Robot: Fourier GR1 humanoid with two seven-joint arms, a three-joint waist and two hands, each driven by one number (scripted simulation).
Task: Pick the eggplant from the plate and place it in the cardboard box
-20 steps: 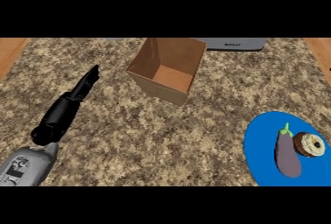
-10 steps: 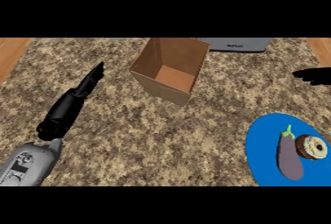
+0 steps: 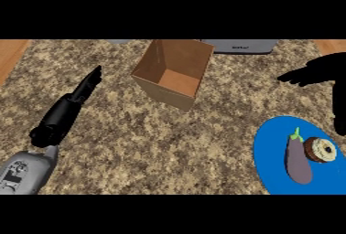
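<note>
Here, the eggplant (image 3: 298,158) lies on the blue plate (image 3: 270,151) at 4 o'clock, stem toward 12 o'clock, just beside or touching a doughnut (image 3: 320,150) on its 3 o'clock side. The cardboard box (image 3: 172,73) stands open toward 12 o'clock, tilted, well apart from the plate. The right hand (image 3: 317,73) hangs at 2 o'clock above the plate, fingers spread and straight, holding nothing. The left hand (image 3: 86,87) rests at 9 o'clock, fingers straight, empty. Risk 1: the doughnut crowds the eggplant, so closing fingers could catch or shove it off the plate. Risk 2: the eggplant is long and rounded; a grasp near 1 end could let it swing or roll. Risk 3: the box looks light and may shift if its rim is clipped. Writing: a grey appliance (image 3: 243,45) at 1 o'clock carries a small label, too small to read.
</note>
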